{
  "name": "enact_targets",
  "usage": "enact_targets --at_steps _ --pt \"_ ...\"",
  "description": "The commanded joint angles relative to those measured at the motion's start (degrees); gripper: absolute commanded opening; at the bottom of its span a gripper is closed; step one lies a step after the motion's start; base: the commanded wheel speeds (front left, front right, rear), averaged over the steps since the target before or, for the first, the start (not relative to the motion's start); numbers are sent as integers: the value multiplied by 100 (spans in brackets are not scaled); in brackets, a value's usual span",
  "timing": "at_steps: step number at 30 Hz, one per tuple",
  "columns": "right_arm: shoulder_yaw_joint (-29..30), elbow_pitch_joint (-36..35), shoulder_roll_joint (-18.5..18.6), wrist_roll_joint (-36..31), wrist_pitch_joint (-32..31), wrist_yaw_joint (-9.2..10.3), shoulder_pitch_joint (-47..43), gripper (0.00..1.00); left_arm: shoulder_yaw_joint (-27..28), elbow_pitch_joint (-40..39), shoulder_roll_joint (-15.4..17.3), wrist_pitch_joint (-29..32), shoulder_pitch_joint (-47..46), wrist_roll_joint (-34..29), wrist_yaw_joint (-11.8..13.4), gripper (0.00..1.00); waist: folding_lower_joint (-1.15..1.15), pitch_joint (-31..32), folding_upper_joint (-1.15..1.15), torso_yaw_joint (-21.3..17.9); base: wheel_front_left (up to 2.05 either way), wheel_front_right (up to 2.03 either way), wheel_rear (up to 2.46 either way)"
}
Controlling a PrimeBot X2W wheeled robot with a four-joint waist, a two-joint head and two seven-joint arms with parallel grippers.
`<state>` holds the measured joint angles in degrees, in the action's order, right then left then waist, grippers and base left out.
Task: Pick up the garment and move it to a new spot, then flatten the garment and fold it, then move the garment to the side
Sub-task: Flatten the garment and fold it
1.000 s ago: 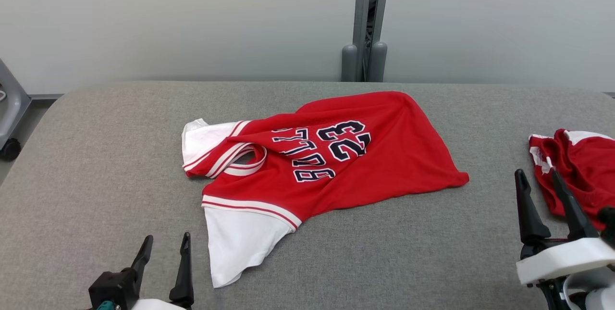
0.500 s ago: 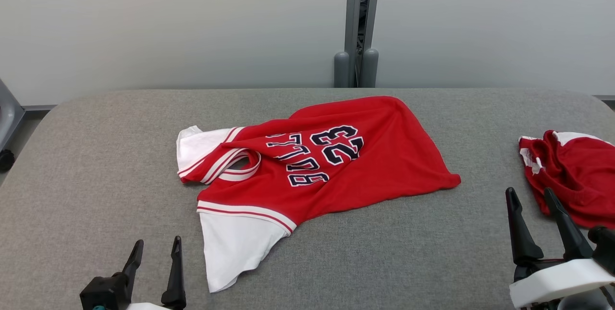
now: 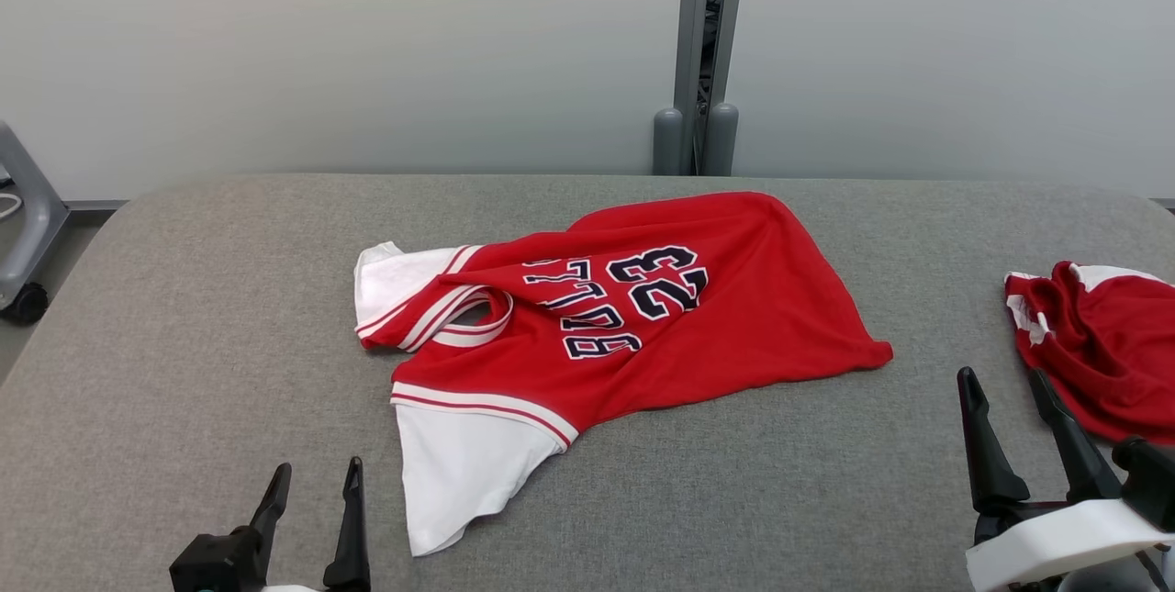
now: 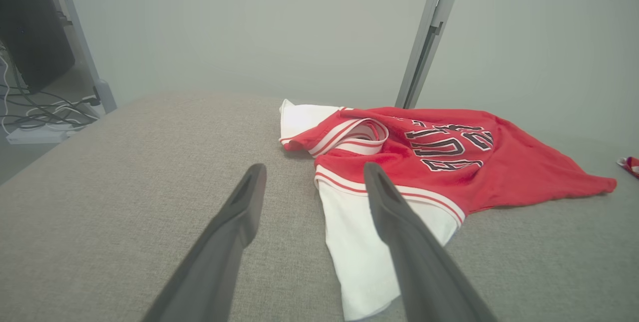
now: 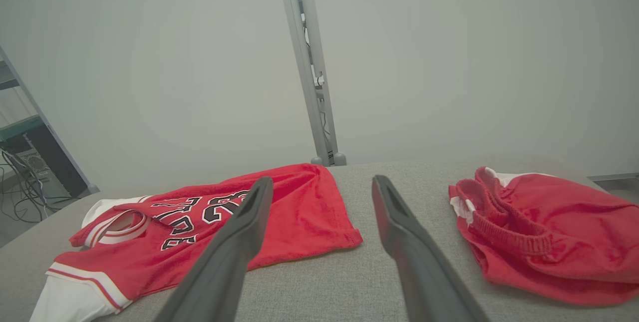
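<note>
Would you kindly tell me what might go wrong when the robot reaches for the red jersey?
The jersey lies rumpled, one white sleeve bunched by the collar, so a pinch may catch several layers and lift it bunched. The second red garment lies close to the open right gripper, which might snag it instead.

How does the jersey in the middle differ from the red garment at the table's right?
The jersey lies spread out; the red garment is bunched up.
The jersey bears dark lettering and 23; the red garment shows no print.
The jersey has wide white sleeves; the red garment shows little white.
Both are mainly red, on the grey table.
</note>
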<state>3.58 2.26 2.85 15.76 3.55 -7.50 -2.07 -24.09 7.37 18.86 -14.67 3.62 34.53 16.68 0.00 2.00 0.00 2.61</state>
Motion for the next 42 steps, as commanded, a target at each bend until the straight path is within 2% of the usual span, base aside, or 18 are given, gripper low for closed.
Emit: enact_targets --at_steps 1,15,23,29,42 --pt "4 4 16 35 26 1 -23 100 0 8 8 -32 -12 -43 -20 100 0 -6 0 9 0 0 0" --pt "-49 44 16 163 30 1 24 100 -144 35 -42 41 -121 -32 -63 100 0 -79 0 -20 0 0 0" --pt "-101 100 16 212 -5 1 83 100 -218 469 -354 398 -118 494 -329 100 0 -186 0 -34 0 0 0" --pt "-150 83 18 243 -2 1 173 100 -133 1070 -660 500 -293 966 -633 100 0 -346 0 -97 0 0 0" --pt "-170 50 18 198 -41 1 300 100 -79 2541 -996 457 -815 1311 -1073 100 0 -574 0 -304 0 0 0"
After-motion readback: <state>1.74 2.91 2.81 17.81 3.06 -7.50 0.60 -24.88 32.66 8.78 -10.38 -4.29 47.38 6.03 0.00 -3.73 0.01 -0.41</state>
